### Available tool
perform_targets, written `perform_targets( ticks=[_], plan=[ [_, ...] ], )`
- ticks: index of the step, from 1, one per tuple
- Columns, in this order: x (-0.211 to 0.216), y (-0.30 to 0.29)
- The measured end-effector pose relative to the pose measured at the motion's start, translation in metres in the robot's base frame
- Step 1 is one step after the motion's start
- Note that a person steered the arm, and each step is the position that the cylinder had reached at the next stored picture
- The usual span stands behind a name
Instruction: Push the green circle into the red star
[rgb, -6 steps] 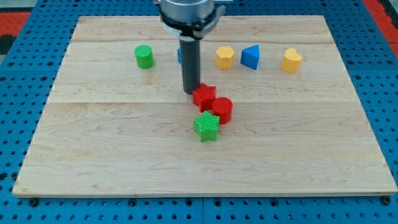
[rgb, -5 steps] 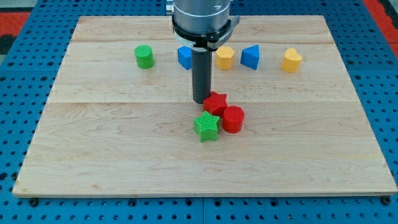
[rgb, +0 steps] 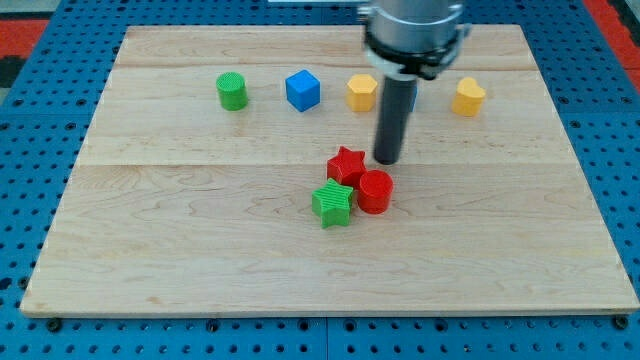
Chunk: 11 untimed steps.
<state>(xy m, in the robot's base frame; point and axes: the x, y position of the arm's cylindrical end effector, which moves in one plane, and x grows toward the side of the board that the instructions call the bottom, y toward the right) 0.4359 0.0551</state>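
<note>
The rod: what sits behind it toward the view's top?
A blue block shows only as a sliver at the rod's right edge; its shape is covered. A yellow block sits just left of the rod. My tip is right of the red star.

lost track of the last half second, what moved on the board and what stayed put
My tip slid toward the view's right, from the left of the red star to its upper right, nudging the star and red cylinder rightward early on. The green circle, green star and blue cube stayed put.
</note>
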Motion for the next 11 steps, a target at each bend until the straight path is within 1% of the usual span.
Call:
perform_targets(
  ticks=[1,2,3,4,5,6,7,8,11],
  plan=[
    [0.001,-0.057],
    [-0.025,-0.059],
    [-0.039,-0.117],
    [-0.049,-0.203],
    [-0.131,-0.214],
    [-0.131,-0.171],
    [-0.042,-0.164],
    [0.012,-0.165],
    [0.004,-0.176]
  ],
)
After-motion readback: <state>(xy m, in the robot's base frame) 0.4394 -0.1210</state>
